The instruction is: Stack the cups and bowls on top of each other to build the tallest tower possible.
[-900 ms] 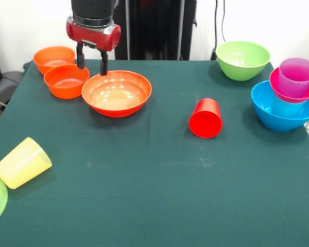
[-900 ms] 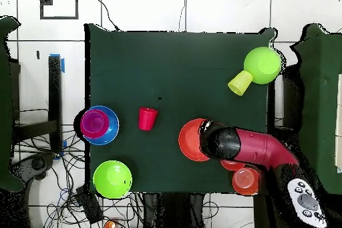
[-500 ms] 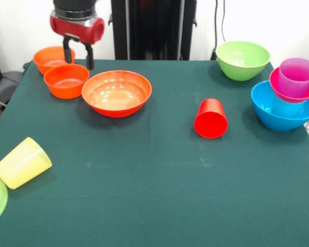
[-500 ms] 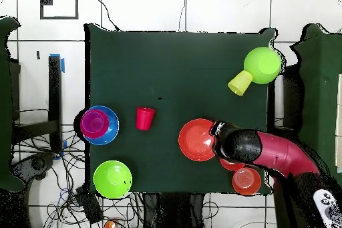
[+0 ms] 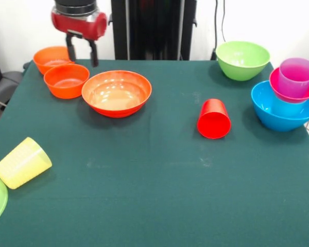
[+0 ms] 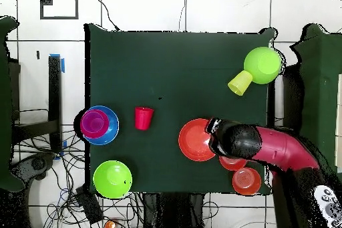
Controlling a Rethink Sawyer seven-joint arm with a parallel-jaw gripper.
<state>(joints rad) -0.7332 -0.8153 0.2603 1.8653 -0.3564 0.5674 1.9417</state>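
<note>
Gripper [image 5: 83,54] now hangs raised, fingers apart and empty, having drifted away from the wide orange bowl [image 5: 117,92] at its five o'clock. Red cup [image 5: 213,119] has rolled slightly rightward, and is not stacked yet.

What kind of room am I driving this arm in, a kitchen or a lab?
Most likely a lab or test cell: a green cloth-covered table, loose cables on a tiled floor, and plastic bowls and cups set out as props.

Dark green cloth-covered table [image 5: 159,200] bearing three glossy orange plastic bowls [image 5: 116,92], two lime green bowls [image 5: 242,60], a blue bowl [image 5: 283,117], and toppled red [image 5: 213,119] and yellow tumblers [image 5: 22,162].
</note>
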